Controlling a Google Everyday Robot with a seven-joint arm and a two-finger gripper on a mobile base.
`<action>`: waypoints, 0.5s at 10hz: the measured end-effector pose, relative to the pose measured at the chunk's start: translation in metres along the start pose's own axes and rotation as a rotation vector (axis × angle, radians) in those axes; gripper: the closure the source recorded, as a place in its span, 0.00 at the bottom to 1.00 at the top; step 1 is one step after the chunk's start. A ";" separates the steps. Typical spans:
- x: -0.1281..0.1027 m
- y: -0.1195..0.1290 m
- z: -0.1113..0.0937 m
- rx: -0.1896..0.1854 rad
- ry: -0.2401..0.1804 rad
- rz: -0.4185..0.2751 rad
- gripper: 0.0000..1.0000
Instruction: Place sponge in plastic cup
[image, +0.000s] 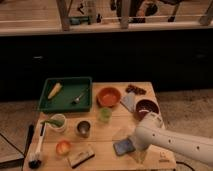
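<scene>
A green tray (66, 93) is set on a wooden table (100, 137); a yellow cob (54, 90) and a metal utensil (78, 97) are laid in it. Just right of the tray an orange bowl (109, 96) is placed. Further right of the tray a pale grey-blue cloth (129, 101), a dark red bowl (146, 107) and a dark snack bar (135, 90) are seen. In front of the tray a white mug (57, 122) and a steel cup (83, 128) are stood. Well in front of the tray a white-handled brush (37, 147), an orange fruit (63, 147) and a tan-and-black block (81, 156) are laid.
</scene>
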 end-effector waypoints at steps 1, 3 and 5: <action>0.000 0.000 0.001 -0.001 0.001 -0.001 0.20; 0.000 0.001 0.002 -0.003 0.000 -0.001 0.20; 0.001 0.002 0.003 -0.005 0.001 0.000 0.20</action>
